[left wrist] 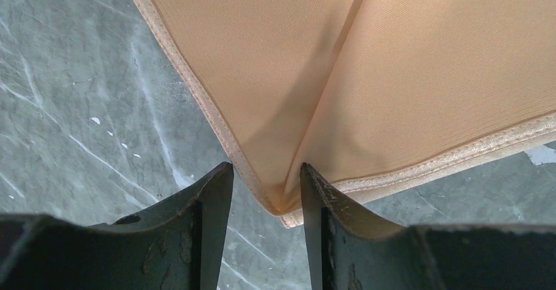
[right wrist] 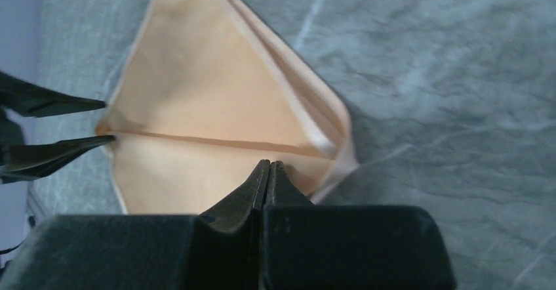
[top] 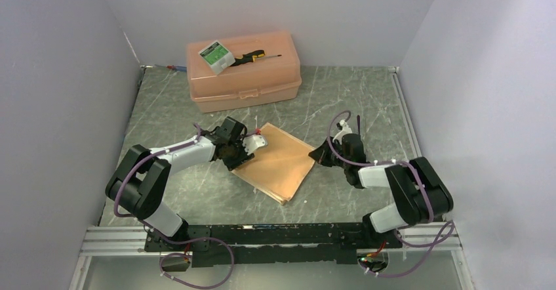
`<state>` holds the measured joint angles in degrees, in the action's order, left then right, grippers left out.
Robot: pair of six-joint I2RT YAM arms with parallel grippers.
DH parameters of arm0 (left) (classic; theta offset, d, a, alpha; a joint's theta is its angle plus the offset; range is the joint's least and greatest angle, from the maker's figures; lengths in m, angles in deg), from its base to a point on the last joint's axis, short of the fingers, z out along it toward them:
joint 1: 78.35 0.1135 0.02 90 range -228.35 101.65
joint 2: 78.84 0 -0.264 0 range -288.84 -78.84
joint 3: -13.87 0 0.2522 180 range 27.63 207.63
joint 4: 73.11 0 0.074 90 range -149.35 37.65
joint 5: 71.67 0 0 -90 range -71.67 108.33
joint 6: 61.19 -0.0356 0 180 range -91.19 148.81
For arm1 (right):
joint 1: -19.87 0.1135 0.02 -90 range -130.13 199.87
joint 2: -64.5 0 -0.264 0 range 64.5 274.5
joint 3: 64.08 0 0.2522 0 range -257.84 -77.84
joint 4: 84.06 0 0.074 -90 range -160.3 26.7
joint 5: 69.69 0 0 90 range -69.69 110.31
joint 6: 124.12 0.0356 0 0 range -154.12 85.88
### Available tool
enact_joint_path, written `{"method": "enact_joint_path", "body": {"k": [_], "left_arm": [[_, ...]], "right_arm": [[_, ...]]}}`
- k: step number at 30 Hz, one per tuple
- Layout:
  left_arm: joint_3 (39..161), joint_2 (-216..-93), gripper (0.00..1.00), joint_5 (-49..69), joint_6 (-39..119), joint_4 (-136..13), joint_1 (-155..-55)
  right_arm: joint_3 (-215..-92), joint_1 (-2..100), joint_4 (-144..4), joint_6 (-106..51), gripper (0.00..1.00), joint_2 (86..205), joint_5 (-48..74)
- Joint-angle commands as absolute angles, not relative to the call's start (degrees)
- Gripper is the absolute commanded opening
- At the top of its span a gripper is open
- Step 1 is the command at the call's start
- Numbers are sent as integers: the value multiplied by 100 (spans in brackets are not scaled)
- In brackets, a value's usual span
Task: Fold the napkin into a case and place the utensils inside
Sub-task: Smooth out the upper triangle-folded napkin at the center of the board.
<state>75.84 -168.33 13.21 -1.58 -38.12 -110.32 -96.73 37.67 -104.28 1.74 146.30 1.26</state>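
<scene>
napkin (top: 278,165): folded flat on the worktop (top: 354,106), between the two arms, a crease running corner to corner
left pincer (left wrist: 267,172): jaws apart, straddling one napkin corner — likely lining up to pinch and lift it
right pincer (right wrist: 269,164): closed, tips on the cloth by the opposite corner — probably pinning it for the fold
utensils: a dark handle shows on the worktop just behind the right pincer

No legible text anywhere, small green-and-white carton (top: 216,55) on the peach plastic box (top: 262,83) at twelve o'clock carries print too small to read
</scene>
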Motion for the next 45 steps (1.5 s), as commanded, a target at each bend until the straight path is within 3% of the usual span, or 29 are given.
{"method": "enact_joint_path", "body": {"k": [1,7,15,20,33,45], "left_arm": [[7553,-16786,48,1318,-282,-3650,-11043],[7487,-16757,47,1367,-357,-3694,-11043],[7737,-16720,50,1232,-137,-3412,-11031],[8287,-16625,53,835,195,-2907,-10898],[8251,-16458,52,393,303,-2666,-10242],[8512,-16465,49,-583,684,-2225,-8998]], "right_arm": [[-9466,3614,-11506,263,0,15158,111],[-9513,3560,-11749,227,0,15389,-117],[-9506,3625,-11020,166,4,14014,223],[-9999,4564,-10413,-57,9,13789,527],[-11506,6456,-10978,-25,3,15942,109],[-13329,6897,-11026,72,1,17735,-525]]}}
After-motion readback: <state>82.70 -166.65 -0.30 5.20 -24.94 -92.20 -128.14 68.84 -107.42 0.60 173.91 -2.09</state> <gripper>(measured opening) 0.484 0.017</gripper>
